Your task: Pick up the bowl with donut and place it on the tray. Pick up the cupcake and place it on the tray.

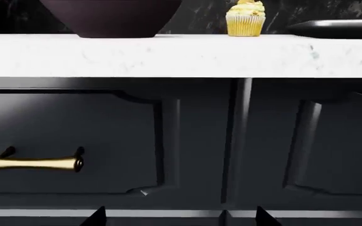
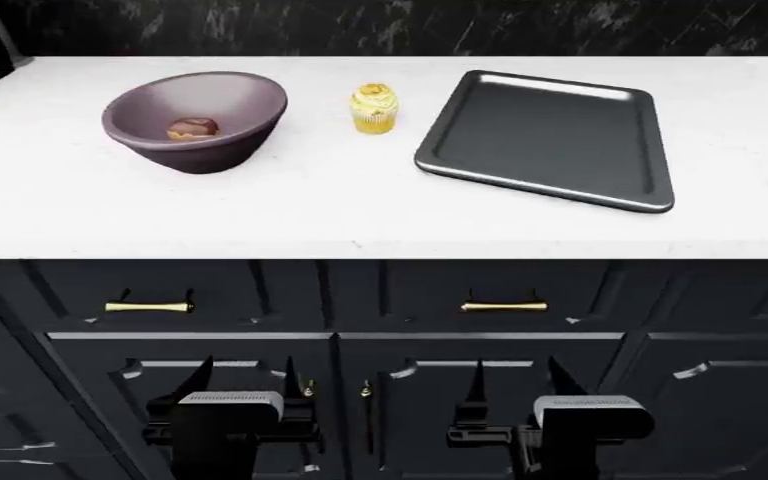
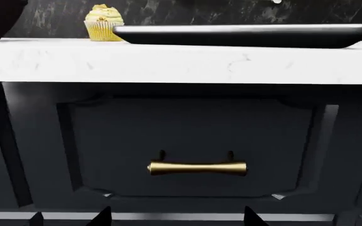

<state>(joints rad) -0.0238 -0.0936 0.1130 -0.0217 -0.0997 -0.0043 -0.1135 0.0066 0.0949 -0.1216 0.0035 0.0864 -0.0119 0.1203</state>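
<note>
In the head view a mauve-grey bowl [image 2: 197,120] sits at the left of the white counter with a chocolate-glazed donut [image 2: 192,128] inside. A yellow cupcake [image 2: 373,108] stands between the bowl and the dark metal tray [image 2: 544,135] on the right. Both grippers hang low in front of the cabinet doors, well below the counter: the left gripper [image 2: 244,375] and the right gripper [image 2: 515,377], each open and empty. The left wrist view shows the bowl [image 1: 111,16] and cupcake [image 1: 245,19] above the counter edge; the right wrist view shows the cupcake [image 3: 103,22] and tray [image 3: 244,35].
The white marble counter [image 2: 357,210] runs across the view, with a black marbled wall behind. Dark cabinet fronts below carry brass drawer handles [image 2: 149,305] [image 2: 503,306], which also show up close as a handle [image 1: 30,162] and a handle [image 3: 197,168].
</note>
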